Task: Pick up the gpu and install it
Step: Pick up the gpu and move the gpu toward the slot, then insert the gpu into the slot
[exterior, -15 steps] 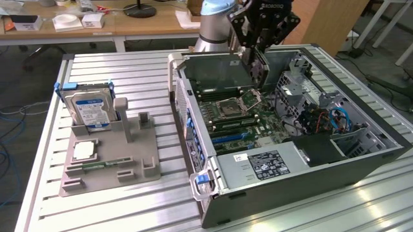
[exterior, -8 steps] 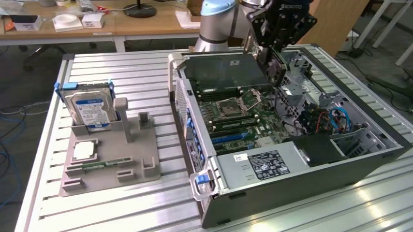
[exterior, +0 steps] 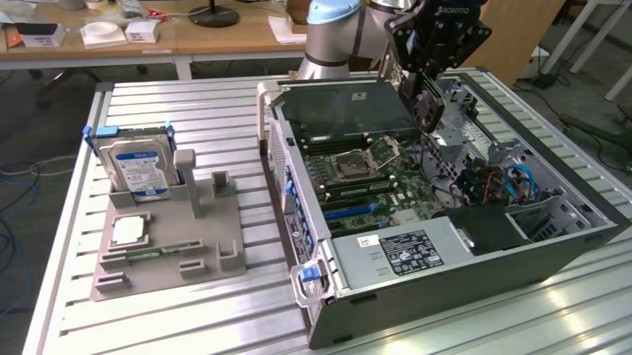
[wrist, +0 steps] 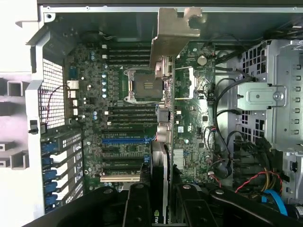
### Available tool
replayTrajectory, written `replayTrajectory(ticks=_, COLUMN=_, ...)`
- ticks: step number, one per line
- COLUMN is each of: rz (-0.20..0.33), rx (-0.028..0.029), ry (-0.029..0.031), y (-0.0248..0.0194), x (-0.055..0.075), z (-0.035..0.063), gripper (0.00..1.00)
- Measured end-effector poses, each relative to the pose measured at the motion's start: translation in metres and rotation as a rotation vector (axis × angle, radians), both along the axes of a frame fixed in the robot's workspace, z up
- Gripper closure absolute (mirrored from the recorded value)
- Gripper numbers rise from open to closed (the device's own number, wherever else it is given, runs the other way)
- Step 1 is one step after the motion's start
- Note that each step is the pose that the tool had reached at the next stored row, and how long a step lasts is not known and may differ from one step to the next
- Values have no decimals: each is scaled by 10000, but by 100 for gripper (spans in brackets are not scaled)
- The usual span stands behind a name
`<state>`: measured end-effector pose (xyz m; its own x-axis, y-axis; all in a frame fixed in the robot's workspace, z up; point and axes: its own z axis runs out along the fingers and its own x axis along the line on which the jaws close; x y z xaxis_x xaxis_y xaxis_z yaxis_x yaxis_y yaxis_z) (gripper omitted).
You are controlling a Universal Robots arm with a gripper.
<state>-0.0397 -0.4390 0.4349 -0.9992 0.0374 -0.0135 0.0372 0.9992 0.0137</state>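
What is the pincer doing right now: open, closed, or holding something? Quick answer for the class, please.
Pincer: closed on the gpu, which hangs upright over the open computer case.

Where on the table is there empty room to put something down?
Slats of the table are bare in front of the gray holder, behind the hard drive, and beside the computer case at the exterior view's lower right. Inside the case it is crowded: motherboard, cables, and the tool holding the gpu above.
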Motion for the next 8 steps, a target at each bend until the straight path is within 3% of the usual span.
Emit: replayTrajectory(ticks=8, rz=0, rx=0, ry=0, y=0, x=0, z=0, gripper=73)
